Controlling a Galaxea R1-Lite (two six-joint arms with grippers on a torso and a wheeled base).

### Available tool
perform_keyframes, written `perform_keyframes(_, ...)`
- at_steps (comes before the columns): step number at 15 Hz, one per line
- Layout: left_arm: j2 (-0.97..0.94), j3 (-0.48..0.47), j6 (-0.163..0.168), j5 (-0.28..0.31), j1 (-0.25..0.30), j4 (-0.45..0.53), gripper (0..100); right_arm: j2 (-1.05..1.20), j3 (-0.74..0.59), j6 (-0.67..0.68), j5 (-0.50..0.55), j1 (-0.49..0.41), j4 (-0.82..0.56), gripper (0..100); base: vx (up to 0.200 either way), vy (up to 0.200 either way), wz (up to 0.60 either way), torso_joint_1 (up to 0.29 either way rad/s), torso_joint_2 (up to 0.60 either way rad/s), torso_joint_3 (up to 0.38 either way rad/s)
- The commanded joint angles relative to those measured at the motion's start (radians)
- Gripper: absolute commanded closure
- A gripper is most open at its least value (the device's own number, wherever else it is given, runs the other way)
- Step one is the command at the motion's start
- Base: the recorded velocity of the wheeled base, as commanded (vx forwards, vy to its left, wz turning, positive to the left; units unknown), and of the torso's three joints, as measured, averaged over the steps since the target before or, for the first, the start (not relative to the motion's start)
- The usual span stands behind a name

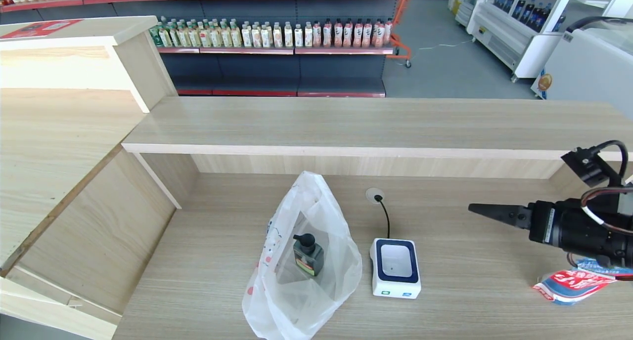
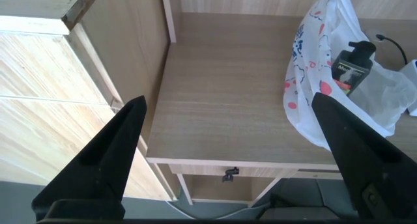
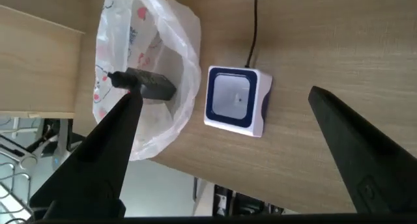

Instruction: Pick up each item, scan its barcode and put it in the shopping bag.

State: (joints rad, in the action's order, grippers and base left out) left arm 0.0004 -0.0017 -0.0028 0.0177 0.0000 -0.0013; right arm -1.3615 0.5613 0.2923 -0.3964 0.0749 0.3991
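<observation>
On the wooden counter (image 1: pixel 470 300), a white plastic bag (image 1: pixel 277 300) with a dark pump bottle (image 1: pixel 307 255) upright inside. Just beside it at three o'clock, a white scanner (image 1: pixel 394 267). At two o'clock of the scanner, the right gripper (image 1: pixel 474 210); well apart at three, a red-and-blue packet (image 1: pixel 568 284).

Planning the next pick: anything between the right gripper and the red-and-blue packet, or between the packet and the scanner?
Nothing visible. The packet lies on the desk under the right arm, back of the open right gripper; bare desk runs from it to the scanner, with the shopping bag just beyond.
</observation>
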Motion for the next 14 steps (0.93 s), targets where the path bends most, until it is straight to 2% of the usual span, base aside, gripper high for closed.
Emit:
perform_keyframes(1,0.000,0.000,0.000,0.001,0.000,0.000,0,0.154,-0.015,-0.005,0.016,-0.040,-0.115,0,0.000,0.000,0.00,0.000,0.00,0.000)
perform_keyframes(5,0.000,0.000,0.000,0.001,0.000,0.000,0,0.208,-0.011,-0.005,0.014,-0.035,-0.168,0,0.000,0.000,0.00,0.000,0.00,0.000)
perform_keyframes(13,0.000,0.000,0.001,-0.001,0.000,0.001,0,0.217,-0.012,0.028,0.013,-0.023,-0.180,0,-0.200,-0.200,0.00,0.005,0.00,0.002)
perform_keyframes(14,0.000,0.000,0.000,-0.001,0.000,0.000,0,0.216,-0.012,0.031,0.013,-0.023,-0.180,0,0.000,0.000,0.00,0.000,0.00,0.000)
